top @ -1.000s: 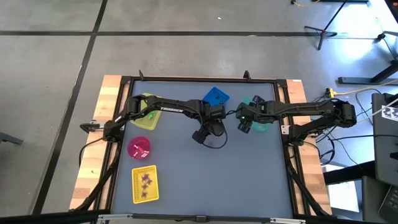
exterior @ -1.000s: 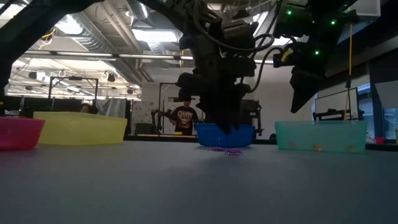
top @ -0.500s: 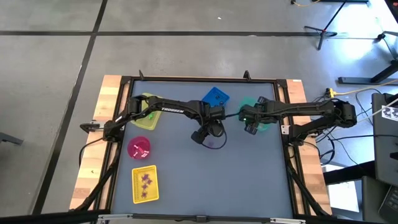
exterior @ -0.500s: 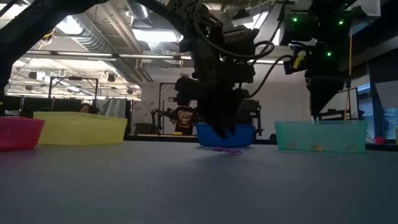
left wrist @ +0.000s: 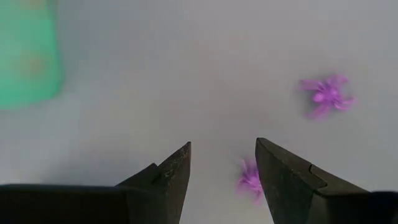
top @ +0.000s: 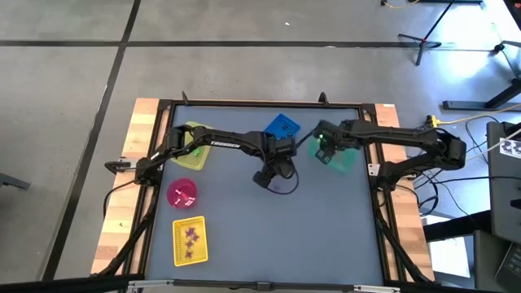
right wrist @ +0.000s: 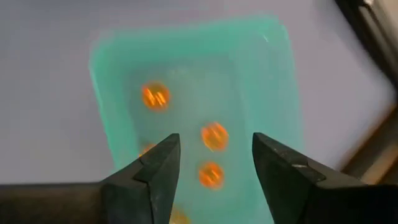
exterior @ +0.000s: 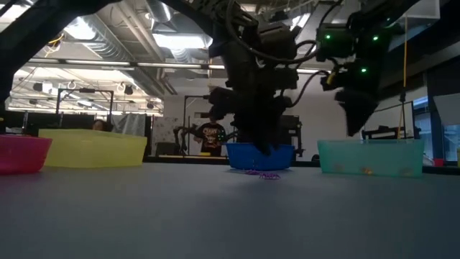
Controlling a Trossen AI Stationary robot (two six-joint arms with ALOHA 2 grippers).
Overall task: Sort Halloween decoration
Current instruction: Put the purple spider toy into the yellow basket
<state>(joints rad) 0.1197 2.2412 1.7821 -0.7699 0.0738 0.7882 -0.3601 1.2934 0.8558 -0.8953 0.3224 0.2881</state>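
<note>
Two purple trinkets [left wrist: 326, 96] lay on the bare grey table, near its middle and a little toward the far edge. The left tool [left wrist: 222, 163] hung just above them with its fingers apart and nothing between them. One trinket [left wrist: 250, 178] sat close against the inner side of one finger, partly hidden by it; the other lay further off, clear of both fingers.

Each looked like a small flat piece with thin limbs spreading from a centre — likely very light, stiff plastic, and thin enough to skid or flip if a finger nudged it. The centre would be the safest place to pinch, with the fingers dropped either side of it down to the table. With limbs radiating all round, neither showed a clear long axis or a pointing direction; both were blurred, so finer shape could not be told.

The right tool [right wrist: 216, 157] hung over the teal bin [right wrist: 267, 87] near the table's far right corner, fingers apart and empty, with orange trinkets [right wrist: 214, 136] lying in the bin below. More purple pieces [top: 191, 237] sat in the yellow tray [top: 178, 254] by the near left corner.
</note>
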